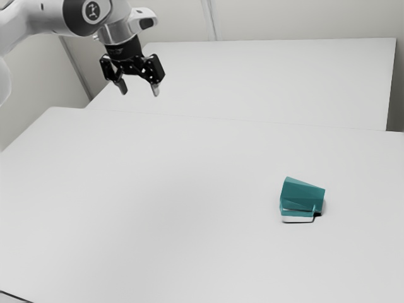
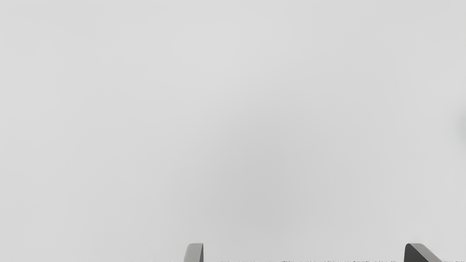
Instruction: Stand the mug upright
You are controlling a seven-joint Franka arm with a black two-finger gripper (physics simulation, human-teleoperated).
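White table [image 1: 158,221] bears the tipped teal mug [image 1: 302,196], pale wall [image 1: 303,19] beyond.

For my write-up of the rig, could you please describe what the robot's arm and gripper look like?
The arm is whitish grey with rounded segments and a black joint bearing a round emblem. The gripper is black, with two slim fingers, grey at the tips.

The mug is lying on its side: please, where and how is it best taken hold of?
I would grip the mug around mid-body, from above, with the open tool spanning its width. It lies flank up, leaving that side exposed. What looks like its handle sits low on the exterior view's near side, so the fingers should probably avoid it.
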